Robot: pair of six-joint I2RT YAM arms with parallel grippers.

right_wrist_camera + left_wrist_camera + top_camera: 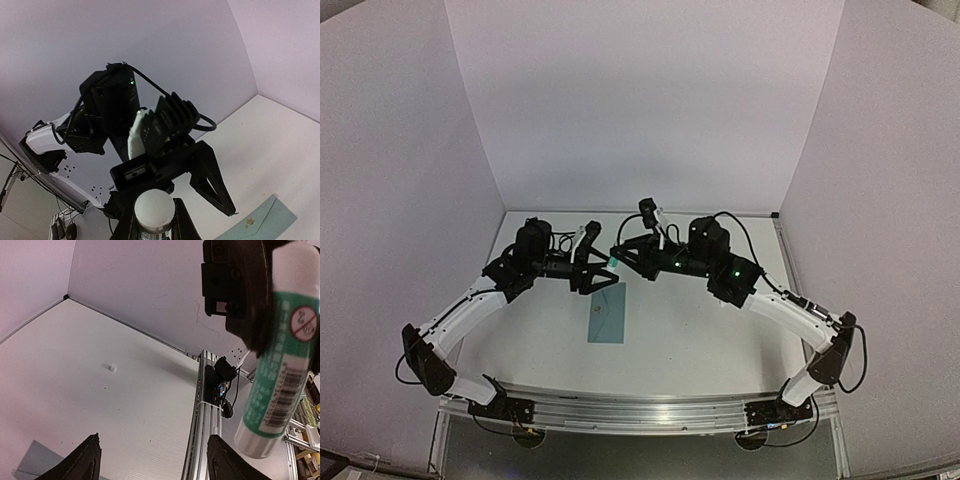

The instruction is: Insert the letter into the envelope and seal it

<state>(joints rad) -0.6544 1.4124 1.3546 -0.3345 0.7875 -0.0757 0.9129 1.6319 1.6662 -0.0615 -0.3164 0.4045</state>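
The right gripper (154, 222) is clamping a green-and-white glue stick (280, 355), holding it in the air above the middle of the table (700, 340). The left gripper (153, 440) is facing it from the left with its fingers apart and nothing between them, as if getting ready to take or work the stick. The envelope (608, 315) is lying flat on the table just near of both grippers and a little left of centre, touched by neither. The letter is showing nowhere, so I am judging that it is already sitting inside. Whether the flap is lying down or glued, I cannot tell. A small white piece (113, 367), perhaps the stick's cap, is resting on the table well apart from the envelope. The insertion is looking done; the gluing and pressing of the flap are looking like what is left
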